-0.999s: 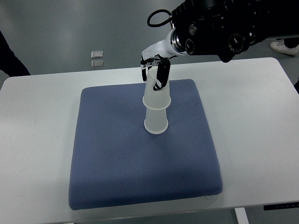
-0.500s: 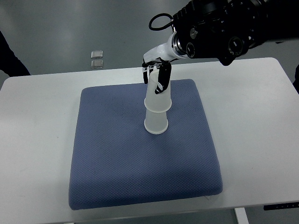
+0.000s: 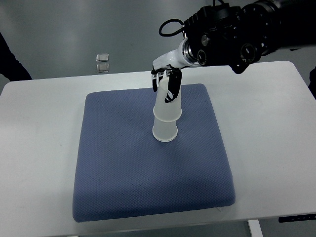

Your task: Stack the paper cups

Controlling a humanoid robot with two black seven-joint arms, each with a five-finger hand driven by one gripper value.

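Top view shows the right hand [image 3: 165, 84], fingers curled around the upper paper cup [image 3: 166, 103], seating it upside down over the lower cup [image 3: 164, 129] mid-frame on the blue mat [image 3: 123, 163]; apparently only release remains.

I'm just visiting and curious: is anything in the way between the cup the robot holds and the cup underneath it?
Nothing visible. The right hand holds the upper cup directly over the lower cup on the blue mat.
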